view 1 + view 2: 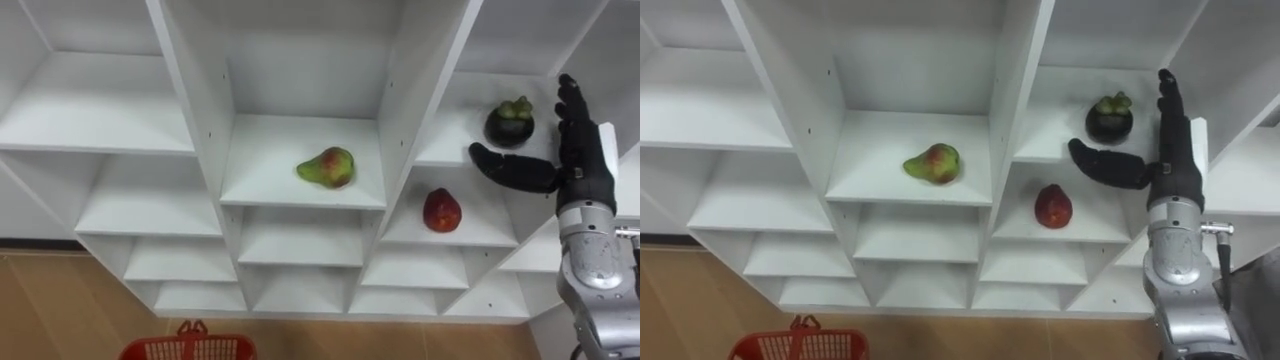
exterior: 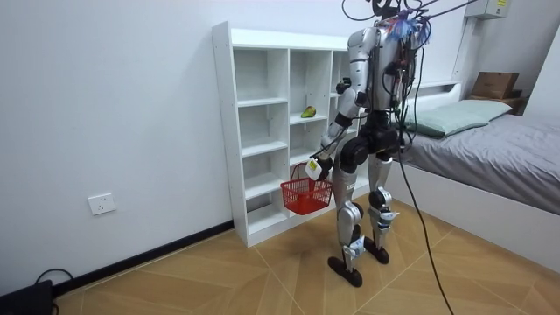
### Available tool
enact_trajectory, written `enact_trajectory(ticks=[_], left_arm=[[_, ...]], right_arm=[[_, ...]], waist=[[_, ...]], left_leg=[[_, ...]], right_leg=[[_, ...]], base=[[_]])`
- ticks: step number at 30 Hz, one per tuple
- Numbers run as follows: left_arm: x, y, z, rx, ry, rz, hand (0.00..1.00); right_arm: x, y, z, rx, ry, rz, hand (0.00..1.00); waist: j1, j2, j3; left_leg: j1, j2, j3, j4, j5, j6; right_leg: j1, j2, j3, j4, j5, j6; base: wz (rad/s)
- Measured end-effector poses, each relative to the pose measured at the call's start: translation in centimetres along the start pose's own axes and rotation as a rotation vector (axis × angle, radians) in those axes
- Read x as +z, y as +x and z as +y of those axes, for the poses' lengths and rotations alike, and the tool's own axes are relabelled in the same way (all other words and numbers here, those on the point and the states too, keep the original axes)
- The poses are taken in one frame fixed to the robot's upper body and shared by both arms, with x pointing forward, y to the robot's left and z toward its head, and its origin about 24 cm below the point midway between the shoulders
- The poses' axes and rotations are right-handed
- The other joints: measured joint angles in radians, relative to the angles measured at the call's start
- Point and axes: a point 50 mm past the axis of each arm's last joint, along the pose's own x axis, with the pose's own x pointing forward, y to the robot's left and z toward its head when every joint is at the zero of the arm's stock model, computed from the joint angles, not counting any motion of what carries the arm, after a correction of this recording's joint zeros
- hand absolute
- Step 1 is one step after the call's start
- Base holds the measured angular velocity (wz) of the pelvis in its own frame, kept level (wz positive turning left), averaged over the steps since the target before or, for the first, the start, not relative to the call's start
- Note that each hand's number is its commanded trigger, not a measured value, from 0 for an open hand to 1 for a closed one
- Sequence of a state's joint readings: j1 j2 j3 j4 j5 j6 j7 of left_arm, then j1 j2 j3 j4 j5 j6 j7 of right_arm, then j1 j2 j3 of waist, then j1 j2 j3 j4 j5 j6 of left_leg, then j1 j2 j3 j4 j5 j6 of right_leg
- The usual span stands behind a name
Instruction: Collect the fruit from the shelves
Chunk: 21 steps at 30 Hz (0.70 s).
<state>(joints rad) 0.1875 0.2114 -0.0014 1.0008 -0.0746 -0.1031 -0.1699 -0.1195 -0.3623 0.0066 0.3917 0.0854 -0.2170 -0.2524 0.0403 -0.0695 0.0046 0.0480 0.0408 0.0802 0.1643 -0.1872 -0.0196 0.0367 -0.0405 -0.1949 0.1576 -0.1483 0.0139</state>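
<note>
A white closet [image 1: 300, 190] of open shelves holds three fruits. A green-red pear [image 1: 327, 167] lies on a middle-column shelf. In the right column, a dark mangosteen [image 1: 509, 123] sits on the upper shelf and a red fruit [image 1: 442, 210] on the shelf below. My right hand [image 1: 578, 150] is raised just right of the mangosteen, open, fingers straight forward and thumb stretched left under it, touching no fruit. My left hand [image 2: 317, 166] hangs low, shut on the handle of a red basket [image 2: 305, 196]. The basket [image 1: 187, 346] also peeks in at the bottom edge.
I stand close before the closet on a wooden floor [image 2: 262, 271]. The closet's upright dividers [image 1: 415, 110] separate the compartments. A bed [image 2: 490, 149] stands behind me at the room view's right. The other compartments hold nothing.
</note>
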Motion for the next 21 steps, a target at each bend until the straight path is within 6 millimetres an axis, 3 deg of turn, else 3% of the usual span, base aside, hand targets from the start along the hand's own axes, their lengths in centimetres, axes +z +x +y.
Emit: enact_trajectory(ticks=[21], left_arm=[[-0.09,-0.18,-0.01,0.005,0.001,-0.001,1.0]], right_arm=[[-0.89,0.28,-0.44,0.047,0.008,0.039,0.0]], waist=[[-0.007,-0.002,-0.0017]], left_leg=[[0.008,0.0,-0.001,-0.002,0.0,0.0]], right_leg=[[0.016,0.0,-0.003,-0.006,0.0,0.0]], base=[[0.0]])
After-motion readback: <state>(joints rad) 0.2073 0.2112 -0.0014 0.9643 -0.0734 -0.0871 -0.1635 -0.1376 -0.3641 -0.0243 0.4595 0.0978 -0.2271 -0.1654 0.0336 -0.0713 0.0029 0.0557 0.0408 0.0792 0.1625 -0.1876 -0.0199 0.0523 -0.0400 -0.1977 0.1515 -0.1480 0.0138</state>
